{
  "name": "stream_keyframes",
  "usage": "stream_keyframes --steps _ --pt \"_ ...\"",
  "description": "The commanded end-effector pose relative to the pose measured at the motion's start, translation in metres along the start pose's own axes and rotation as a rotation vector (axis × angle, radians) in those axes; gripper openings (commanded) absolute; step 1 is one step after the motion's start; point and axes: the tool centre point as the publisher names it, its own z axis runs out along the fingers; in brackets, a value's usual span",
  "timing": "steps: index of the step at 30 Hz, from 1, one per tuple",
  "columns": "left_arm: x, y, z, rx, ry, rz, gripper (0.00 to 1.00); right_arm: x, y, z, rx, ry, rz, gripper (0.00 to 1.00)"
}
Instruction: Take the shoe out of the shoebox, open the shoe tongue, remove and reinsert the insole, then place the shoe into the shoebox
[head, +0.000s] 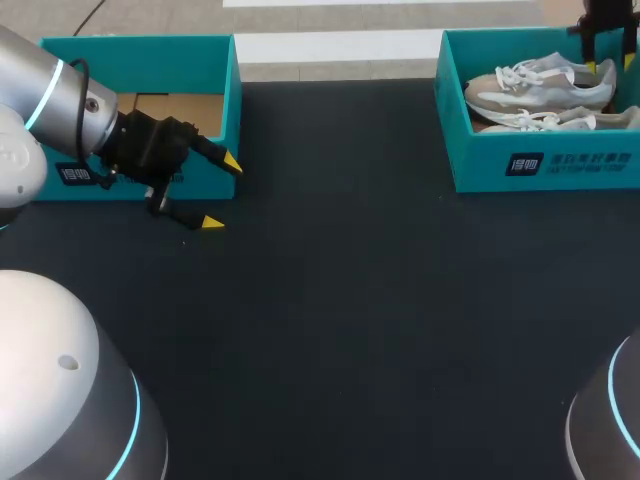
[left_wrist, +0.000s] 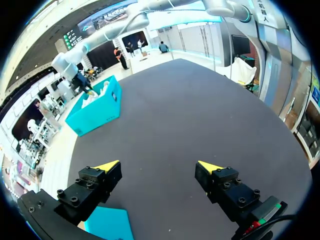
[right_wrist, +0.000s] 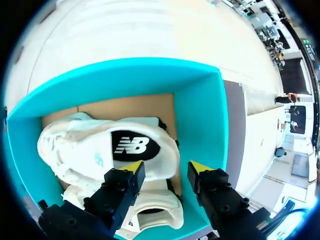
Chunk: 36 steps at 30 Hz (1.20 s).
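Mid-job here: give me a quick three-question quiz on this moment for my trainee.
1. True or false: the right gripper hangs open over the shoes in the shoebox.
2. The left gripper is: A) beside the second teal box, B) on a shoe, C) holding an insole.
3. How many shoes lie in the shoebox?
Key: 1 true; 2 A; 3 two.

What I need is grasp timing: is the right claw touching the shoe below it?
Cannot tell. In the right wrist view the tips of the open right claw overlap the shoe, but neither contact nor gap shows plainly.
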Motion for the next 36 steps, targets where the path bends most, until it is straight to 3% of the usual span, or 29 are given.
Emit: stream_keyframes --steps 1,6,9,10,11,12,21,24,28,36 --pt "0.001 0.000 0.000 -0.002 -0.001 0.000 1.00 0.001 -0.049 -0.037 -0.085 0.000 -0.002 0.59" --pt "0.001 0.000 0.000 -0.002 -0.001 0.000 1.00 0.014 -0.080 -0.065 -0.099 0.047 -0.019 0.65" --pt "0.001 0.000 0.000 -0.002 -0.001 0.000 1.00 0.022 -0.097 -0.082 -0.124 0.081 -0.049 0.57" --pt "0.001 0.000 0.000 -0.002 -0.001 0.000 1.00 0.025 -0.100 -0.086 -0.130 0.099 -0.077 0.62" --pt "0.001 0.000 0.000 -0.002 -0.001 0.000 1.00 0.025 -0.104 -0.090 -0.132 0.057 -0.106 0.89" --pt "0.001 0.000 0.000 -0.002 -0.001 0.000 1.00 0.022 -0.104 -0.095 -0.141 0.092 -0.105 1.00" --pt "-0.004 -0.001 -0.003 -0.005 -0.030 -0.020 1.00 0.022 -0.104 -0.095 -0.141 0.092 -0.105 1.00" --pt "-0.016 -0.008 -0.016 -0.031 -0.106 -0.228 1.00 0.022 -0.104 -0.095 -0.141 0.092 -0.105 1.00" --pt "-0.029 -0.003 -0.019 -0.262 -0.265 -0.505 1.00 0.032 -0.103 -0.092 -0.124 0.092 -0.173 1.00" --pt "-0.045 0.009 -0.039 -0.284 -0.340 -1.005 1.00 0.046 -0.137 -0.100 -0.106 0.151 -0.200 1.00"
